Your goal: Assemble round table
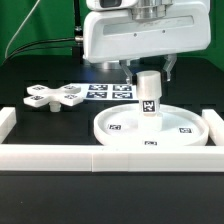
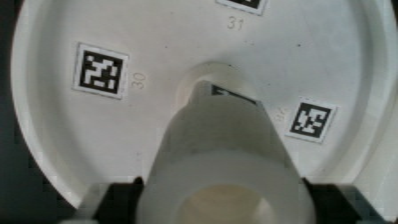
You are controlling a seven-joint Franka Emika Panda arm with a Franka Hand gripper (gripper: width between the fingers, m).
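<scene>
The white rimmed disc top (image 1: 112,131) lies flat on the black table at the exterior view's right, and it fills the wrist view (image 2: 160,40). The short cylinder leg (image 1: 148,100) stands upright over the disc's centre, with its lower end at the disc's surface. My gripper (image 1: 148,78) is shut on the leg's upper end. In the wrist view the leg (image 2: 222,140) runs between my dark fingers (image 2: 121,203). The cross-shaped base (image 1: 55,96) lies loose on the table at the exterior view's left.
The marker board (image 1: 108,91) lies flat behind the disc, between it and the cross base. A long white border rail (image 1: 100,157) runs along the front, with a block (image 1: 6,120) at the exterior view's left edge. Green cloth hangs behind.
</scene>
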